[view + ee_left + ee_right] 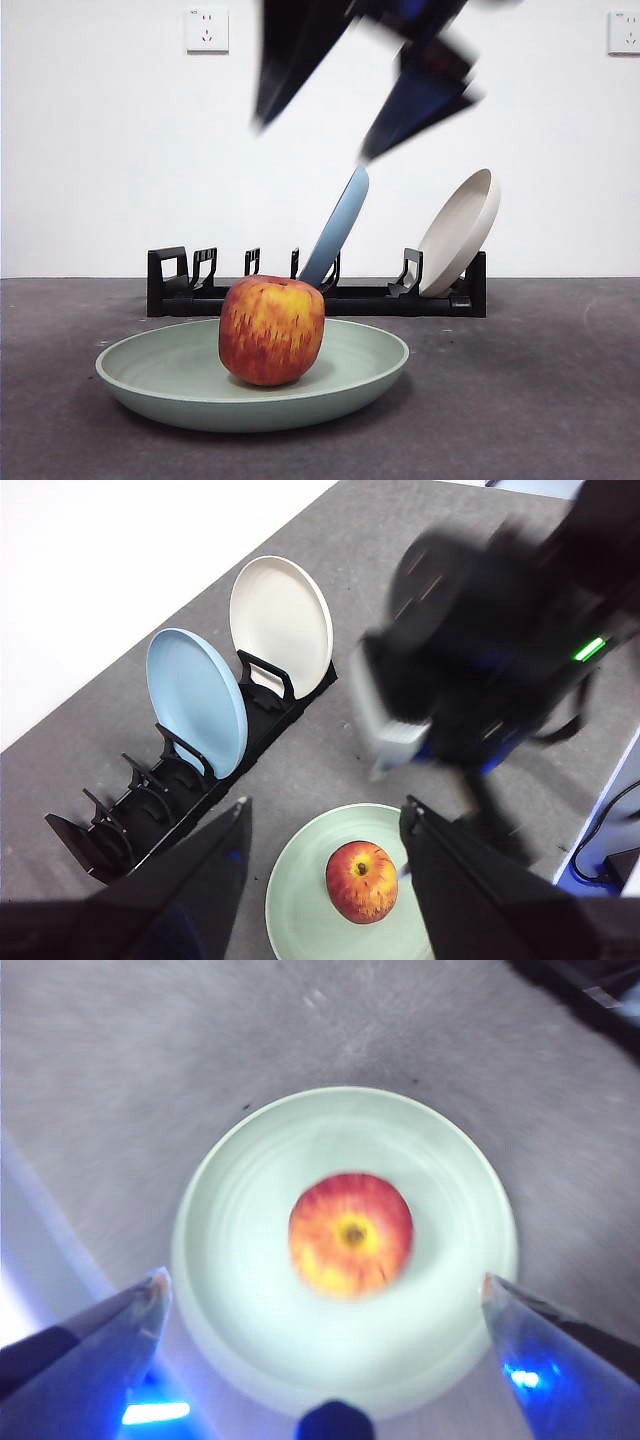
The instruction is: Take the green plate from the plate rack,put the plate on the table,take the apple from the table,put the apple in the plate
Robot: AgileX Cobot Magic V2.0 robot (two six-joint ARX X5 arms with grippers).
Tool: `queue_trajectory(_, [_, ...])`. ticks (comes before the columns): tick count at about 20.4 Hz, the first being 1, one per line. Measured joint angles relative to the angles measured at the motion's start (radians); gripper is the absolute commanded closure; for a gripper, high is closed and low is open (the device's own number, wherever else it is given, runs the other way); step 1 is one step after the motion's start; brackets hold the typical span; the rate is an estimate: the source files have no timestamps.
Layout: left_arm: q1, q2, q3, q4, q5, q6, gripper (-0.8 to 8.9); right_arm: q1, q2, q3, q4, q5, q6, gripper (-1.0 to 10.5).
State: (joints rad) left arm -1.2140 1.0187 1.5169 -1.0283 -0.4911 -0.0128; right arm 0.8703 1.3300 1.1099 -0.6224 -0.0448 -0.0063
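Now apple [271,330] centred in green plate [180,385], rim clear

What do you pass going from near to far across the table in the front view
green plate with the apple in it → plate rack holding the blue plate and the beige plate → white wall.

Matte green plate [180,385], glossy apple [271,330], speckled matte table [540,400]

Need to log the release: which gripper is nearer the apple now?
Hard to call; probably the right gripper, open and directly above the apple in the green plate. The left gripper, open, is above too, off-centre.
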Motion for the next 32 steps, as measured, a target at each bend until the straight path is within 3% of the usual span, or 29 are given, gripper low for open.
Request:
queue_trajectory(8, [0.000, 0.000, 0.000, -0.066, 0.002, -0.029, 5.62, 0.000, -0.370, 0.000, -0.377, -0.010, 0.004, 3.2])
queue_trajectory(12, [0.000, 0.000, 0.000, -0.108, 0.011, -0.063, 5.62, 0.000, -0.452, 0.000, -0.534, -0.084, 0.026, 3.2])
queue_trajectory(17, [0.000, 0.000, 0.000, -0.140, 0.118, -0.119, 5.62, 0.000, -0.488, 0.000, -0.673, -0.217, 0.048, 3.2])
queue_trajectory(22, [0.000, 0.000, 0.000, -0.173, 0.225, -0.157, 5.63, 0.000, -0.488, 0.000, -0.706, -0.241, 0.052, 3.3])
queue_trajectory(24, [0.000, 0.000, 0.000, -0.185, 0.235, -0.165, 5.79, 0.000, -0.488, 0.000, -0.705, -0.241, 0.052, 4.4])
queue_trajectory(27, [0.000, 0.000, 0.000, -0.203, 0.237, -0.179, 8.44, 0.000, -0.488, 0.000, -0.706, -0.242, 0.053, 8.3])
queue_trajectory(28, [0.000, 0.000, 0.000, -0.209, 0.237, -0.182, 8.18, 0.000, -0.488, 0.000, -0.705, -0.242, 0.054, 9.8])
queue_trajectory(32, [0.000, 0.000, 0.000, -0.221, 0.237, -0.188, 8.21, 0.000, -0.488, 0.000, -0.700, -0.241, 0.054, 9.5])
